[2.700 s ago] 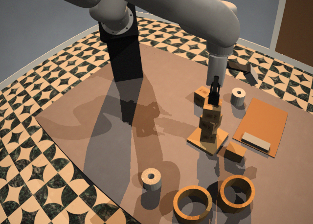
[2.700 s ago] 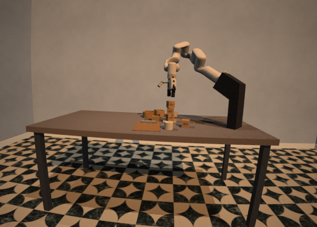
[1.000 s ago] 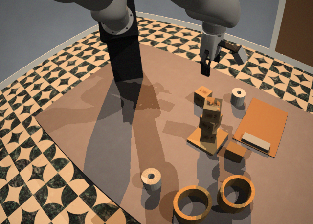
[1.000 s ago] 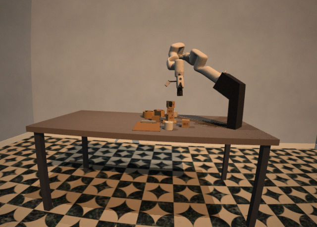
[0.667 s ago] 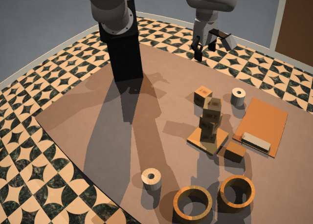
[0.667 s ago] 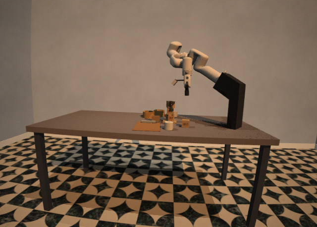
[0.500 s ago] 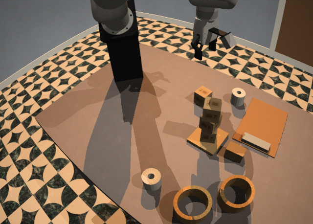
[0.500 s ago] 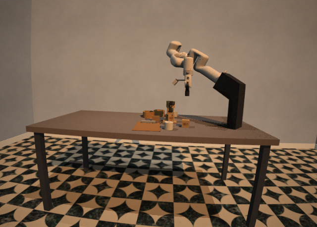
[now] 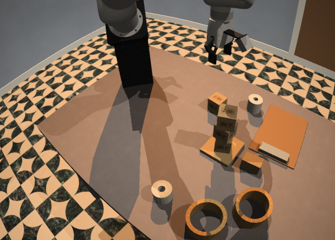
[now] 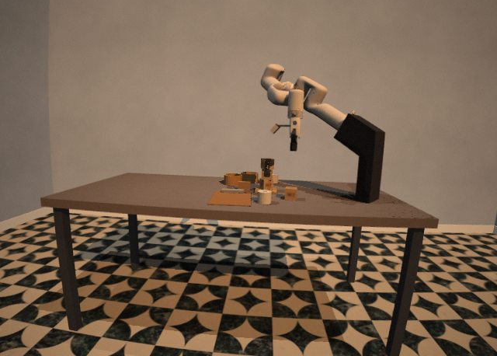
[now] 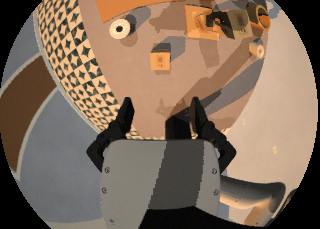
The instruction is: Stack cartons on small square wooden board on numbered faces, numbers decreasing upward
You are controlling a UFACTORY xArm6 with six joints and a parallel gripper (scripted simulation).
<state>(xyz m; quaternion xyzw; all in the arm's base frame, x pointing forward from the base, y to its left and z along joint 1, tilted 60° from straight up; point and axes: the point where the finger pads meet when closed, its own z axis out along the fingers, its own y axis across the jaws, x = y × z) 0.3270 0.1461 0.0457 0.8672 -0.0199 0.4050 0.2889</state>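
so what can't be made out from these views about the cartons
- Printed numbers: every brown cube-shaped carton stands on its numbered face, so none shows in any view.
- Bottom carton of the column: its footing on the small square wooden board is shadowed in the top view, tiny in the exterior view.
- Lone carton: partly hidden behind the column in the top view.

Light warm, moderately dim; several sources, since arm casts overlapping shadows fanning across bench (image 9: 81,129) toward near edge. Shadow edges hard, slightly jagged. Stack of cartons (image 9: 225,129) and rings (image 9: 205,218) throw short dark shadows toward viewer. No glare. Top view bends floor line at edges. Wrist view round, black corners, strong fisheye; pincer (image 11: 160,119) sharp, half in shadow. Exterior view evenly lit, objects small, coarse pixels.
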